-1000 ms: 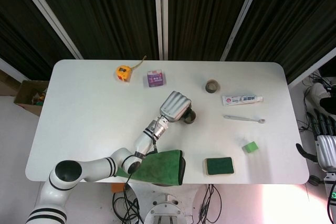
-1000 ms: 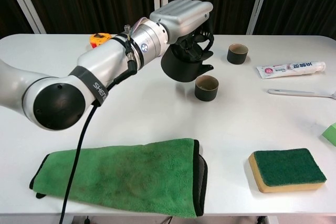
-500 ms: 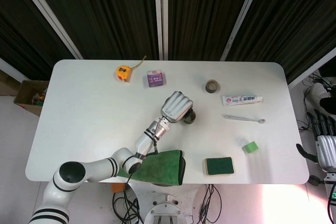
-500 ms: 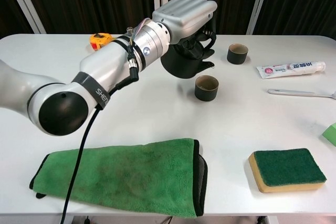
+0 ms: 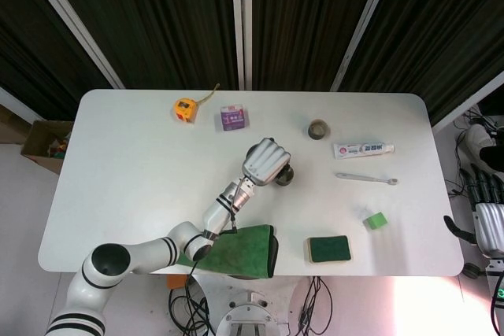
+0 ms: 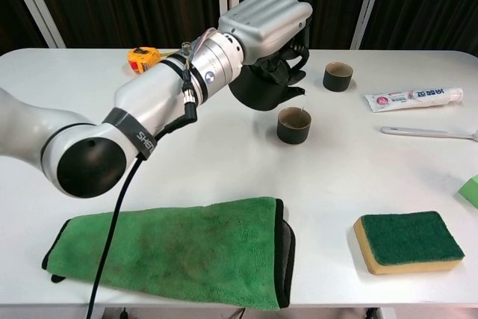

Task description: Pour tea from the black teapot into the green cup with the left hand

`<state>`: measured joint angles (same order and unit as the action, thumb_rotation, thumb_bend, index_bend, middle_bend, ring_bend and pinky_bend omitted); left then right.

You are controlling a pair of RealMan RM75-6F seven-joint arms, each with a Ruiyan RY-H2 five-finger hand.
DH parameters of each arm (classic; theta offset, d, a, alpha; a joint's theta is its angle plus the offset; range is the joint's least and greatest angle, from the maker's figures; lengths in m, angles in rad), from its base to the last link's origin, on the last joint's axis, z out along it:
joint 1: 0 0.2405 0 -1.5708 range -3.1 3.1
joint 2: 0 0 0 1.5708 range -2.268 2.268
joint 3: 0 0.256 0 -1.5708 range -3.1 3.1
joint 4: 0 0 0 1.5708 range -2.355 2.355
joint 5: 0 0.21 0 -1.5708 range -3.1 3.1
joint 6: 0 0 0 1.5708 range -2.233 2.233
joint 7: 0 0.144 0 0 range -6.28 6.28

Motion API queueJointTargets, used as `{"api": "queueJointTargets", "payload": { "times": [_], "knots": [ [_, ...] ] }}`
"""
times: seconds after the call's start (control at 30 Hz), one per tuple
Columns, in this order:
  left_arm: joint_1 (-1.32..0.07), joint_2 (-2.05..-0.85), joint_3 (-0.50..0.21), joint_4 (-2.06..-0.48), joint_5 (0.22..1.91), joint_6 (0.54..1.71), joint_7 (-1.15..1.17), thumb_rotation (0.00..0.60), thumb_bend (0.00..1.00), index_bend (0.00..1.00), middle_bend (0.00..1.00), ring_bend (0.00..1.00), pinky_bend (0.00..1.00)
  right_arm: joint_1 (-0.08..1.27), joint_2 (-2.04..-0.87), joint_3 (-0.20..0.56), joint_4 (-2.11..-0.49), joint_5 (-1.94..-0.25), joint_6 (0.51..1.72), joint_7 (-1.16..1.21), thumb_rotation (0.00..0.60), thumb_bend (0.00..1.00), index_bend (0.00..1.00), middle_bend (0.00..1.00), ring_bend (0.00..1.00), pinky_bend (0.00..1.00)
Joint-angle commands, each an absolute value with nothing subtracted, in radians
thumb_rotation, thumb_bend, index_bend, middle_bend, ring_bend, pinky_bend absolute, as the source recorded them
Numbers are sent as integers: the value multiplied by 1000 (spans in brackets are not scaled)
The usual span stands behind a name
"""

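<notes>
Chest view: we log the left hand (image 6: 267, 16) wrapped closed around the black teapot (image 6: 263, 89), tilted so its spout hangs just over the green cup (image 6: 293, 125) below and in front of the hand; we judge that tilt is what feeds the pour, and a thin thread of tea seems to fall from the spout. Head view adds what this one lacks: the right hand (image 5: 490, 222), idle far off past the table (image 5: 134, 163) edge, fingers apart, holding nothing.
</notes>
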<state>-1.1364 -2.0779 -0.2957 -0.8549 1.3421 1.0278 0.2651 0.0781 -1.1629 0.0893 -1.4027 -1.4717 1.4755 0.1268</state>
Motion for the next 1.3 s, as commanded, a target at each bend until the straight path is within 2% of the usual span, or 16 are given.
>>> {"api": "queueJointTargets", "payload": {
  "times": [0.03,1.3],
  "knots": [
    [-1136,-2080,-295,-850,1344,1029,266,600,424,1000,1000,1000,691,78,-1163,89,-1402,-1473,1476,127,600,191,0,0,0,0],
    [-1139,-2082,-286,-830,1397,1069,288,600,438,1000,1000,1000,691,78,-1159,89,-1408,-1477,1480,122,600,191,0,0,0,0]
  ]
}}
